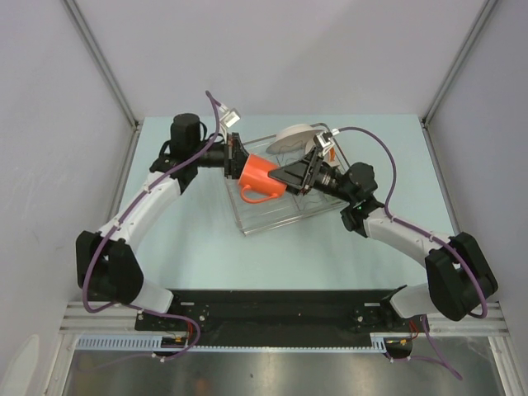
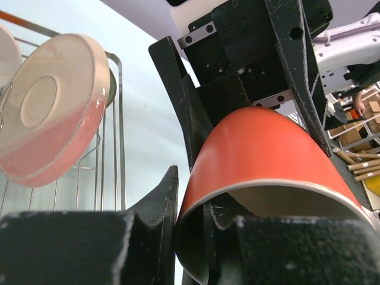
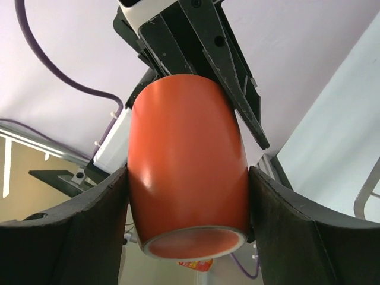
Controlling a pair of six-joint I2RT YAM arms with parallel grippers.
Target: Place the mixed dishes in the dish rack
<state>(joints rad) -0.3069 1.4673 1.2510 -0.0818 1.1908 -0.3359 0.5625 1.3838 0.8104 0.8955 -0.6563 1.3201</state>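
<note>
The orange mug [image 1: 262,175] with white inside hangs on its side above the dish rack [image 1: 272,219], handle down. My left gripper [image 1: 238,162] is shut on its rim, one finger inside and one outside, as the left wrist view shows [image 2: 196,196] with the mug [image 2: 261,148]. My right gripper [image 1: 297,175] is shut on the mug's base end; in the right wrist view [image 3: 189,178] both fingers press the mug's [image 3: 184,154] sides. The pink-and-cream plate [image 2: 53,107] stands upright in the rack [image 2: 113,119]. The other dishes are partly in view.
A pale round dish [image 1: 293,135] stands at the rack's far end; its edge shows at the left of the left wrist view [image 2: 6,53]. Grey walls enclose the pale table [image 1: 198,247] on three sides. Both arms meet over the rack.
</note>
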